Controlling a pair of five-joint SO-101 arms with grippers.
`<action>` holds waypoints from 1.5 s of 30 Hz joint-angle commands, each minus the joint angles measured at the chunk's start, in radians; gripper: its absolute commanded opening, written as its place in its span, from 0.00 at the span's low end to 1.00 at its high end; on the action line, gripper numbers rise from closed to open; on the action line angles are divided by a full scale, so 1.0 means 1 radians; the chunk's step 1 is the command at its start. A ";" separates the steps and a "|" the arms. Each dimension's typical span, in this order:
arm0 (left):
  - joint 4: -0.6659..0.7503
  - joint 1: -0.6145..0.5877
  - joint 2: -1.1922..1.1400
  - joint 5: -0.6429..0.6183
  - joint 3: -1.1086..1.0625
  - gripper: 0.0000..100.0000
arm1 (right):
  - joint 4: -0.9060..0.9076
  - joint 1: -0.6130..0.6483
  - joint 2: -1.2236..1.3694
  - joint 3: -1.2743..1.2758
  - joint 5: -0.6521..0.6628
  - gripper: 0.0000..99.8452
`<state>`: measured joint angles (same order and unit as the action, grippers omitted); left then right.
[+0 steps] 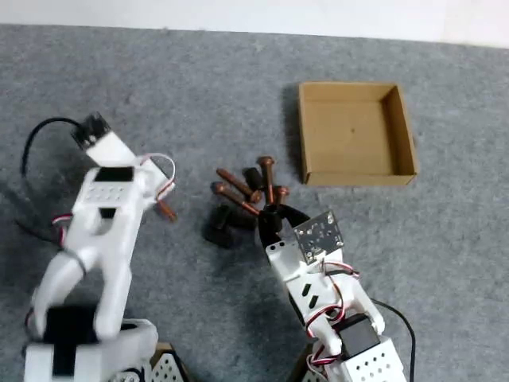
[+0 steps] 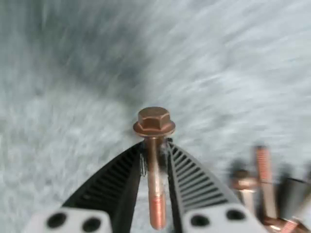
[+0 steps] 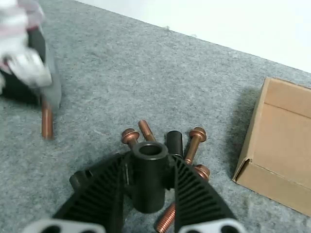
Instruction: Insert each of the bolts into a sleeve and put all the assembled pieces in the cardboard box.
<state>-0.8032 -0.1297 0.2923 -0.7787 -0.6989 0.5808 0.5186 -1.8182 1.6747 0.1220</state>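
The left gripper (image 2: pixel 154 145) pinched a copper bolt (image 2: pixel 154 121) by its shank; the right gripper (image 3: pixel 148 159) clamped a black sleeve (image 3: pixel 148 184) at lower centre, bore exposed, apparently for insertion.

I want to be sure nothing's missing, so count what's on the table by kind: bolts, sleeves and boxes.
Copper bolts: 5, one in the left pincer, four loose.
Black sleeves: 4 that I can tell apart, one in the right pincer, three loose; their dark cluster may hide another.
Cardboard box: 1
Total: 10
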 commanded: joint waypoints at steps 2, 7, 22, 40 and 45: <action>-0.002 0.008 0.361 0.127 -0.064 0.00 | -0.024 -0.012 -0.022 0.114 0.011 0.00; -0.002 0.008 0.723 0.215 -0.236 0.00 | -0.025 -0.012 -0.022 0.114 0.011 0.00; 0.003 0.015 1.527 0.327 -0.696 0.01 | -0.025 -0.010 -0.022 0.114 0.011 0.00; 0.485 0.456 1.526 0.207 -0.886 0.01 | -0.099 0.061 -0.022 0.116 0.011 0.00; 0.509 0.458 1.526 0.206 -0.943 0.01 | -0.147 0.143 -0.022 0.119 0.012 0.00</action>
<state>-0.3291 0.3046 1.8021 -0.5623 -1.6395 0.4902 0.6291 -1.8182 1.6747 0.1220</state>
